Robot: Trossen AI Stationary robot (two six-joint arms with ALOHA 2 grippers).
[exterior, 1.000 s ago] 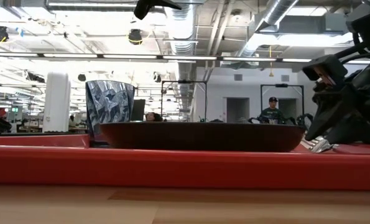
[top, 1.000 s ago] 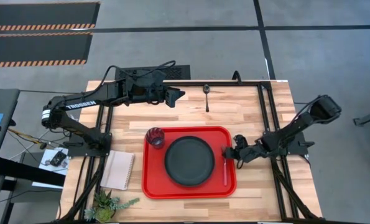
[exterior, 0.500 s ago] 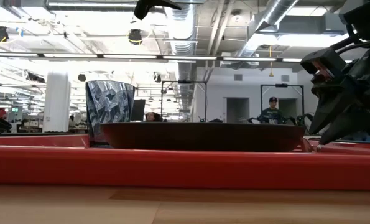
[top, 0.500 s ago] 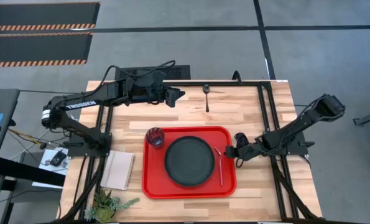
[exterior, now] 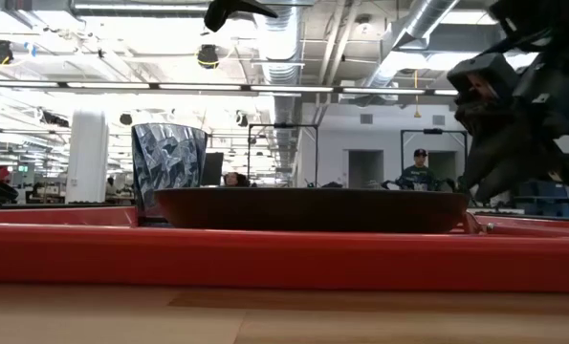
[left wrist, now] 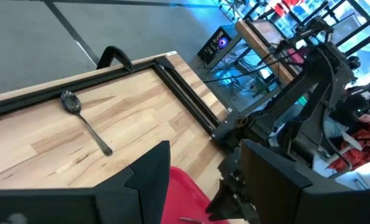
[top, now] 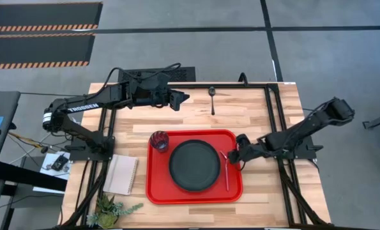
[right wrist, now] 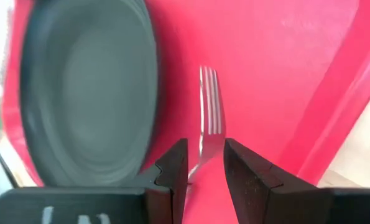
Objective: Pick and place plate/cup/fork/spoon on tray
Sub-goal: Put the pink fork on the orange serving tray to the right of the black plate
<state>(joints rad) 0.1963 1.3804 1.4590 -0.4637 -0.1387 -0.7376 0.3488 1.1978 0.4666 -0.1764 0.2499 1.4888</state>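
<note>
Right gripper [top: 238,152] now above fork [right wrist: 211,118]

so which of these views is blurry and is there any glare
Right wrist view: the plate is smeared and soft, the fork tines only slightly sharper, past the right claw. Low view: bright ceiling lights wash out the upper background, and the near tray rim is soft. High view: even light, sharp, no glare. Left wrist view: blue-tinted glare in the far room.
</note>
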